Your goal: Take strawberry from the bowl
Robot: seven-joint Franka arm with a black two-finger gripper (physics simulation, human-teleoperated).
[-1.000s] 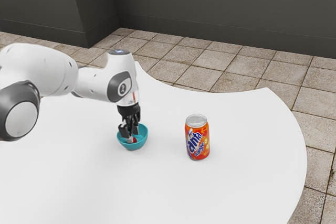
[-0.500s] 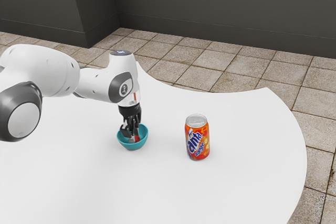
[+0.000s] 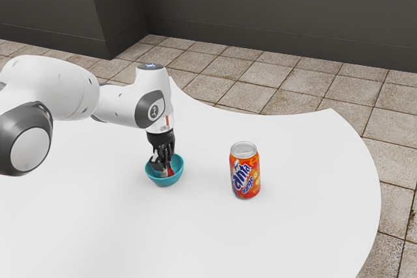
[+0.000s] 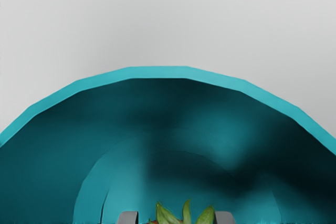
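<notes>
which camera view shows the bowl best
The exterior view: it shows the bowl nearly whole, outer wall and rim, standing on the table, though the gripper hides some of its inside. The wrist view gives a close look at part of the rim and inside, with the strawberry's leaves there.

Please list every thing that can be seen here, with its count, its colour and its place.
Strawberry: one, red with green leaves, in the bowl
Bowl: one, teal, on the table, under the tool
Drink can: one, orange with silver top, upright on the table, toward the exterior view's right from the bowl
Table: one, white, under bowl and can
Floor: one, beige tiles, around the table
Wall: one, dark grey, beyond the floor
Robot arm: one, white and grey, from the exterior view's left
Tool: one, black, reaching into the bowl
</notes>
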